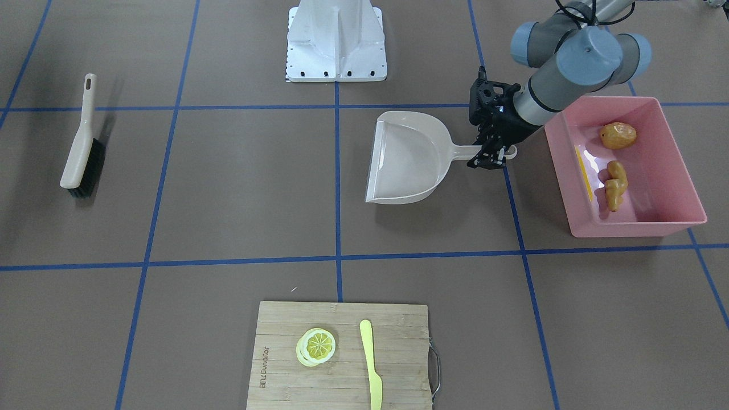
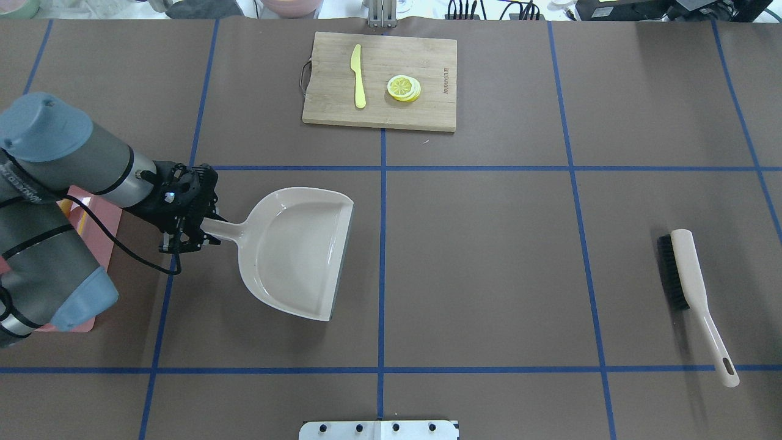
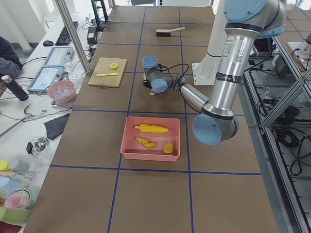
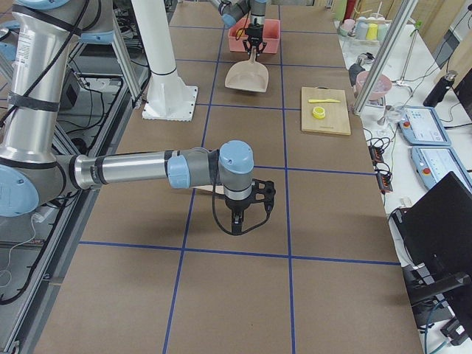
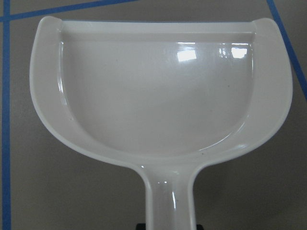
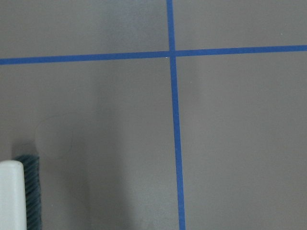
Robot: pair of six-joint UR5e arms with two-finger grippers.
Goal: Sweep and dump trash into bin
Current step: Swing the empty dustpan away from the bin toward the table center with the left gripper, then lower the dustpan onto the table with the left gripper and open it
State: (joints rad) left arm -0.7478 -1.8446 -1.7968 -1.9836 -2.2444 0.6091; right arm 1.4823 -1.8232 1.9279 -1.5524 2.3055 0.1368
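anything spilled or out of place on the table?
Nothing stands out. Corn, potato and ginger all lie inside the bin. The dustpan is held up in the air, empty, with the left gripper at its handle. The brush lies apart, on its own.

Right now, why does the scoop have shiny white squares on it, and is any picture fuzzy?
Left wrist view: those squares on the dustpan are lights reflecting off glossy plastic. Front-facing view: the pink bin has similar glare on its inner wall, and the brush has a soft shadow beside it. Right wrist view: the brush end in the bottom corner looks fuzzy.
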